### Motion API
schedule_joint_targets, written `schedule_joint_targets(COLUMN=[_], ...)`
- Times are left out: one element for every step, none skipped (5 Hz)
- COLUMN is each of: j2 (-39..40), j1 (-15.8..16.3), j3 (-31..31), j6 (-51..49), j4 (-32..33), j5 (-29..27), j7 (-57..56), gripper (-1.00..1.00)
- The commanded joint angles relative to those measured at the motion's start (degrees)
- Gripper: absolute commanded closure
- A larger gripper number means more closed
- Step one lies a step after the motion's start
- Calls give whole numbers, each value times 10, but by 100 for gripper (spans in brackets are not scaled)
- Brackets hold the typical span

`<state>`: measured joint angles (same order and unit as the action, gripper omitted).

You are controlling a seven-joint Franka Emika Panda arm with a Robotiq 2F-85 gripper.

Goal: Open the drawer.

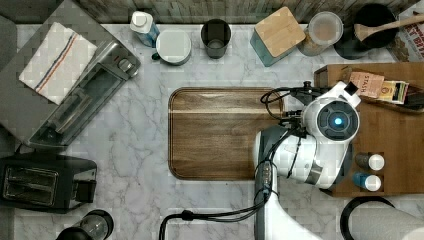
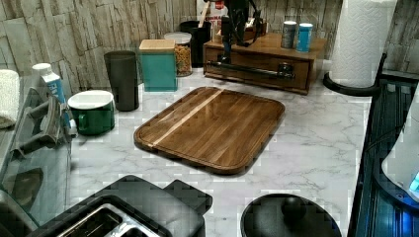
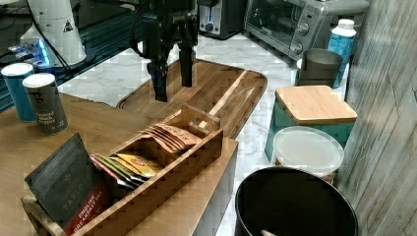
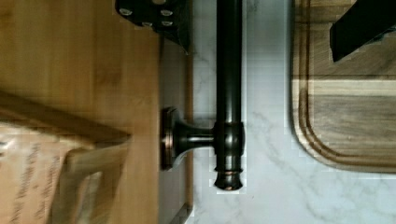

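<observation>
White marble counter [image 1: 135,145] under a stone-tile back wall. Drawer [image 2: 257,69] sits in the front of a bamboo box [image 2: 267,49] near the counter's back edge in the left view, at the top view's right edge; drawer front appears flush with the box, shut. Its black bar handle [image 4: 229,93] runs along the front on short posts, standing off over bare marble. Gripper [image 3: 171,78] hangs over the handle end of the box, fingers pointing down and spread wide; one finger [image 3: 160,81] and the other [image 3: 186,66] are well apart with nothing between them. In the wrist view one fingertip lies over the box top and the other over the cutting board, with the handle bar between them; contact with the bar not visible. Cutting board [image 1: 220,132], darker wood, lies flat mid-counter just in front of the drawer. On the box top: a slatted tea organizer [image 3: 162,162] with sachets and two small canisters [image 3: 34,98]. Along the back edge: teal container with wooden lid [image 2: 158,64], dark tumbler [image 2: 122,79], green lidded bowl [image 2: 91,111]. Paper towel roll [image 2: 360,39] stands beside the box.
</observation>
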<state>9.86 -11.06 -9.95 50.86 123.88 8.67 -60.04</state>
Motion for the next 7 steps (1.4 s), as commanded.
schedule_joint_targets(j2=[43, 66, 83, 84, 91, 70, 49], j1=[11, 10, 5, 3, 6, 21, 17], j3=[-14, -12, -6, -18, -15, -18, 2], j6=[52, 30, 63, 74, 74, 25, -13], j4=[22, -2, 5, 11, 11, 11, 14], j5=[60, 46, 23, 44, 38, 35, 6], j7=[36, 23, 36, 42, 48, 70, 62], gripper=[-100, -100, -100, -100, -100, -100, -100])
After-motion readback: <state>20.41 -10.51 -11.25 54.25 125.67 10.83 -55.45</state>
